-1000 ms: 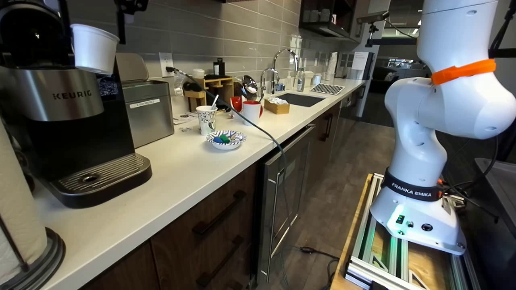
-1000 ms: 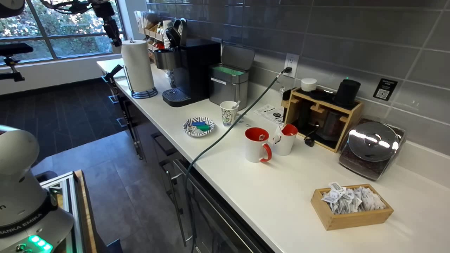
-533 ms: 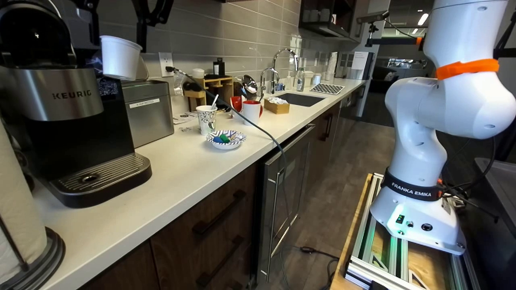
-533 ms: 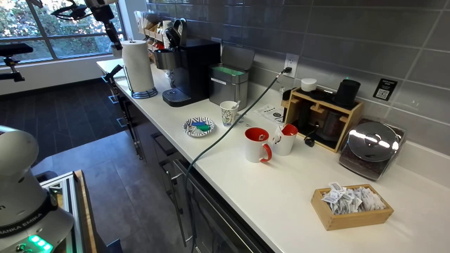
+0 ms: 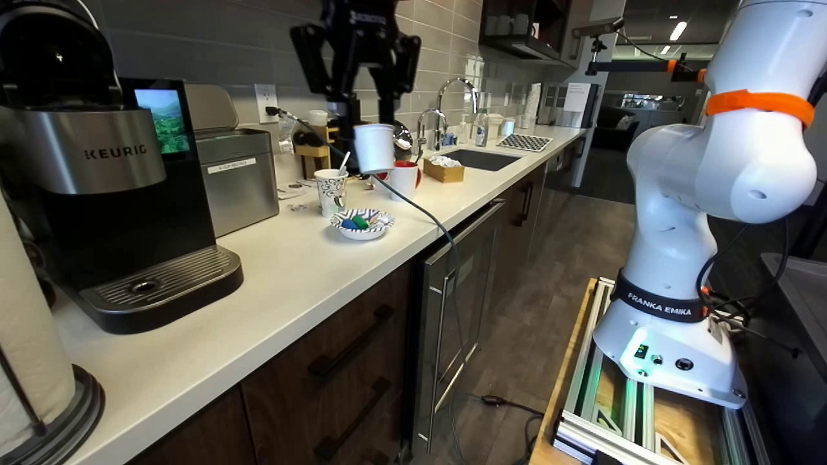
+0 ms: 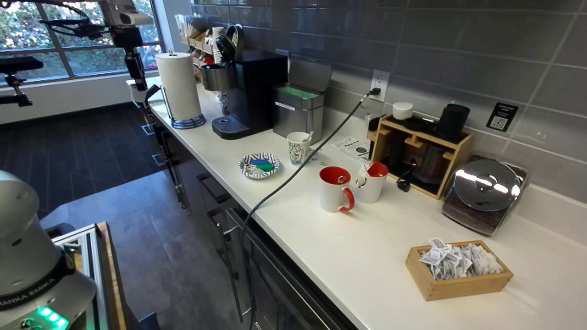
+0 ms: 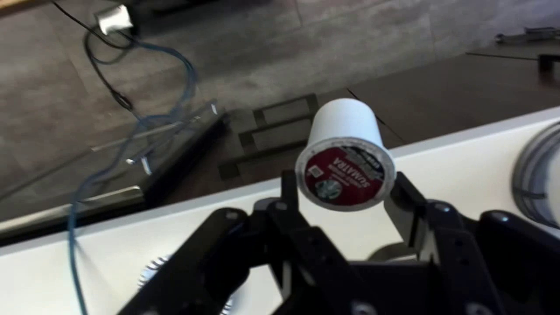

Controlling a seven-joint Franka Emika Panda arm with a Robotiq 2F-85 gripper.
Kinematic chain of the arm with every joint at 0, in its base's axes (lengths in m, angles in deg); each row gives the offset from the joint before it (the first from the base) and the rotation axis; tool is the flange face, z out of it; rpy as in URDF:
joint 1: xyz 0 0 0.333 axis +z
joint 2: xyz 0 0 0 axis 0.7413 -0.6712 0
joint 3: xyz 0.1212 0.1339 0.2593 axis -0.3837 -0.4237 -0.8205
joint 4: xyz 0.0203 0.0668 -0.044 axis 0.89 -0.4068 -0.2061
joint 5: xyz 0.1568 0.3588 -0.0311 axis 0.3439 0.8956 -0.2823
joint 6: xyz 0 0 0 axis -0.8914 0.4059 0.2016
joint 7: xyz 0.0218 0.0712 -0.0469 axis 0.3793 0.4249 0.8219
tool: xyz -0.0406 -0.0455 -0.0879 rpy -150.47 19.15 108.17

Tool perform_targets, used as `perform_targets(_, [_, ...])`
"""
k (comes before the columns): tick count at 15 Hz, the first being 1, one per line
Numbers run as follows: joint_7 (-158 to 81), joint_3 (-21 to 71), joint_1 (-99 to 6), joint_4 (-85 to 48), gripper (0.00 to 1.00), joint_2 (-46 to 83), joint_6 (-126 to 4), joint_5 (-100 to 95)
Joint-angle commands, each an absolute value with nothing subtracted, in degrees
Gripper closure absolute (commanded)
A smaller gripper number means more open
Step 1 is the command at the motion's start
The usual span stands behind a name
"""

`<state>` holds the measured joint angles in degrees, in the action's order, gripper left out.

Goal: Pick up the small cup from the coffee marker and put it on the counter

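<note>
The black two-fingered pincer (image 7: 344,178) is closed on a small white red-lidded cup (image 7: 344,118), aloft. In the wrist view it hides most of a striped bowl (image 7: 152,269). Grey tiles (image 6: 458,41) back the white bench (image 6: 390,256).

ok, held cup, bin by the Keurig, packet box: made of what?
Cup: probably plastic, smooth matte white wall; printed lid likely foil or film.
Bin: likely steel, satin grey with soft reflections.
Packet box: looks like wood or bamboo, matte, tan; grain unclear.
</note>
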<state>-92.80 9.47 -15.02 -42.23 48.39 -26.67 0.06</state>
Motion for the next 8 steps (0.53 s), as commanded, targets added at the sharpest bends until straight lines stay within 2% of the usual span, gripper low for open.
perform_targets(1, [-89.64, 7.21, -23.58, -49.53, 0.72, 55.3, -19.53, 2.48])
perform_targets(2, [-89.49, 7.13, -25.4, -50.66, 0.72, 56.57, -19.72, 2.7])
perform_targets(3, [-89.91, 4.79, -25.86, -47.07, 0.47, 53.14, -20.31, 1.64])
perform_targets(8, [-88.88, 4.79, -28.34, -49.4, 0.47, 55.55, -20.12, 2.17])
